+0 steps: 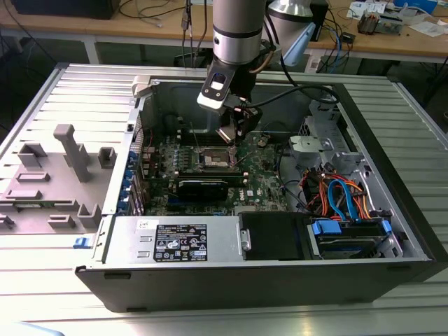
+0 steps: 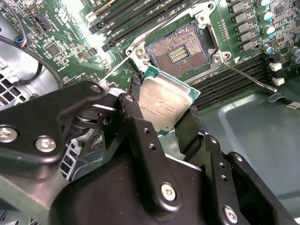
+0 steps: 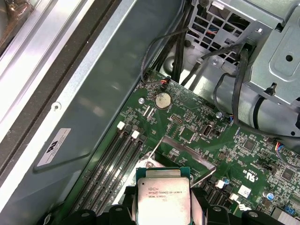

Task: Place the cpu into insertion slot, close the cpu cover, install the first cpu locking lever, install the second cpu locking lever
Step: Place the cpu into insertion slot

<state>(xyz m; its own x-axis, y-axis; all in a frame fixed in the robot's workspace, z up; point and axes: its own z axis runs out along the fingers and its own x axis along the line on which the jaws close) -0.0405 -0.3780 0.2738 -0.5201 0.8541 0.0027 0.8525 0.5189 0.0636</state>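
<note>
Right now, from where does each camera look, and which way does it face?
Exterior view: outside and above the case, looking down into it; the arm and gripper show.
Second wrist view: on the wrist, looking down past the fingers at the open slot.
First wrist view: on the wrist, looking across the board toward the case wall; fingers flank the cpu.
Both wrist views share the cpu, held in the gripper.

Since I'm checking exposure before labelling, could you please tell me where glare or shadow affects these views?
Second wrist view: glare washes out a patch of the motherboard, but the cpu in the claw and the insertion slot are evenly lit. First wrist view: no glare on the cpu. Exterior view: the case interior sits darker than the surrounding table.
</note>
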